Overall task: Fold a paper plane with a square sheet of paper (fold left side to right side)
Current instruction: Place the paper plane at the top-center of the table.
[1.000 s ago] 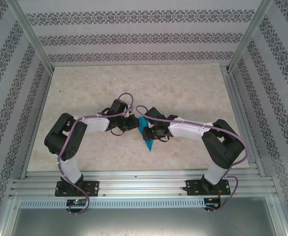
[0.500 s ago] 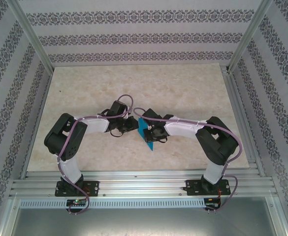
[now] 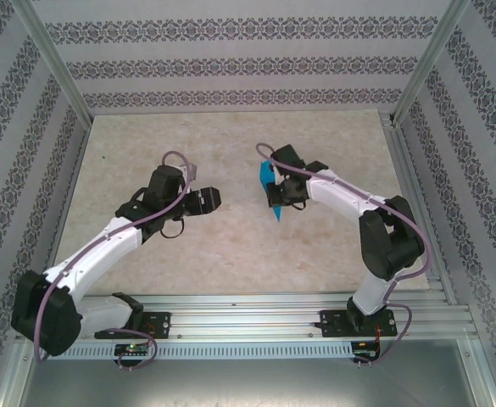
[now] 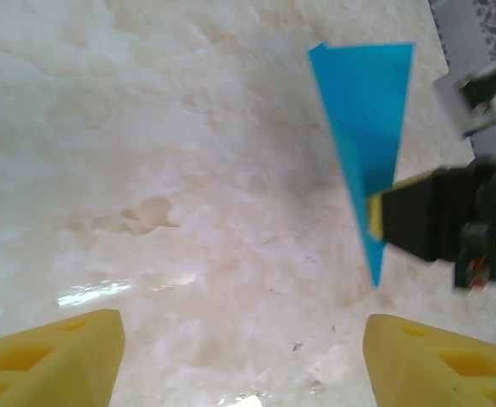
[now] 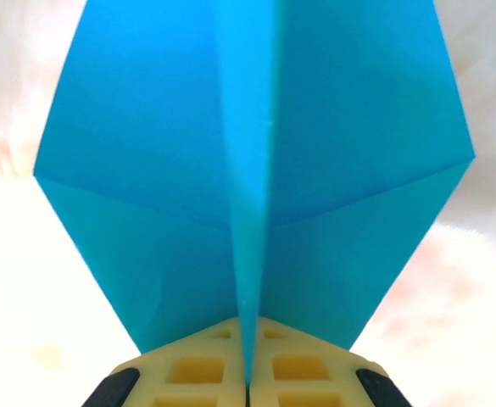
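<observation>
The right gripper (image 3: 279,193) has its two yellow, grid-moulded fingers (image 5: 198,373) pressed flat together. Pinched in the seam between them is the paper plane (image 5: 248,161), thin smooth cyan-blue paper folded into a narrow pointed dart. From that arm's wrist, the sharp centre crease runs straight out from the closed fingertips. A flat wing spreads to each side of it, and a diagonal fold line crosses each wing.

From the left wrist, the paper plane (image 4: 362,110) looks like a long slim triangle standing on edge. Its broad end lies beyond the black and yellow fingertips gripping it, and its pointed tip sits just below them. Whether that tip touches the surface I cannot tell.

The left gripper (image 3: 207,198) stands well apart from the paper, its fingers spread wide with nothing between them. Its two blocky yellow fingertips (image 4: 52,356) sit far out to either side of the wrist view, with bare table in the gap. That table (image 3: 231,136) is a pale, glossy, marble-patterned slab, cream with faint brownish veins.
</observation>
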### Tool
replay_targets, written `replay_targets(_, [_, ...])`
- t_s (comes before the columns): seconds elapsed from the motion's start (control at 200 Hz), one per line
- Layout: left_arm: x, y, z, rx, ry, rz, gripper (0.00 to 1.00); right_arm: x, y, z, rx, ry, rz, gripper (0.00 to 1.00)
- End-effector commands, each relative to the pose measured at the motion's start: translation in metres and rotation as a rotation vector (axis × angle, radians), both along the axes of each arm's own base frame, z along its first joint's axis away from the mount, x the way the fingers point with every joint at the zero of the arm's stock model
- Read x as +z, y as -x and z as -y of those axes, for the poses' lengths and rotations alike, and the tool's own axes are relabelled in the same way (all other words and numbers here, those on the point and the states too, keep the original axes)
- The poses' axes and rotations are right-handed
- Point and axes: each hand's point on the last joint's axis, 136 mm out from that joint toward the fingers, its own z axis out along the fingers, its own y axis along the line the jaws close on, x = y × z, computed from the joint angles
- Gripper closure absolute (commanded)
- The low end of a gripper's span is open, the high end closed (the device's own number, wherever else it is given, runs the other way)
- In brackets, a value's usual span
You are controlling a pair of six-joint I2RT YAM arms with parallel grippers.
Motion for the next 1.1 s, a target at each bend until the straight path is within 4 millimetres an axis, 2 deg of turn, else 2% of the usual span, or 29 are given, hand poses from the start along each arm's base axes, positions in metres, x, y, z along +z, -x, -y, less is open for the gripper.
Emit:
replay_targets(0.0, [-0.019,0.018,-0.042,0.078,-0.171,-0.028,0.16,0.007,-0.043,0.025,0.034,0.037,0.034,0.93])
replay_targets(0.095, [-0.02,0.03,-0.055,0.106,-0.195,-0.026,0.03,0.012,-0.083,0.041,0.016,0.06,0.051,0.94])
replay_targets(0.135, [-0.022,0.036,-0.061,0.119,-0.213,-0.037,0.0,0.006,-0.098,0.045,0.015,0.062,0.041,0.94])
replay_targets(0.26, [-0.027,0.053,-0.073,0.134,-0.226,-0.06,0.0,-0.003,-0.138,0.055,0.002,0.082,0.025,0.93])
replay_targets(0.415, [-0.027,0.07,-0.083,0.15,-0.222,-0.066,0.0,-0.031,-0.166,0.066,-0.011,0.108,-0.027,0.93])
replay_targets(0.56, [-0.024,0.079,-0.088,0.152,-0.22,-0.053,0.0,-0.054,-0.176,0.071,-0.024,0.099,-0.079,0.93])
replay_targets(0.774, [-0.024,0.081,-0.091,0.157,-0.223,-0.05,0.0,-0.083,-0.174,0.078,-0.034,0.133,-0.138,0.92])
replay_targets(0.919, [-0.026,0.082,-0.09,0.153,-0.22,-0.054,0.0,-0.088,-0.173,0.079,-0.043,0.131,-0.166,0.84])
replay_targets(1.094, [-0.027,0.082,-0.089,0.149,-0.22,-0.055,0.0,-0.094,-0.168,0.08,-0.054,0.129,-0.195,0.82])
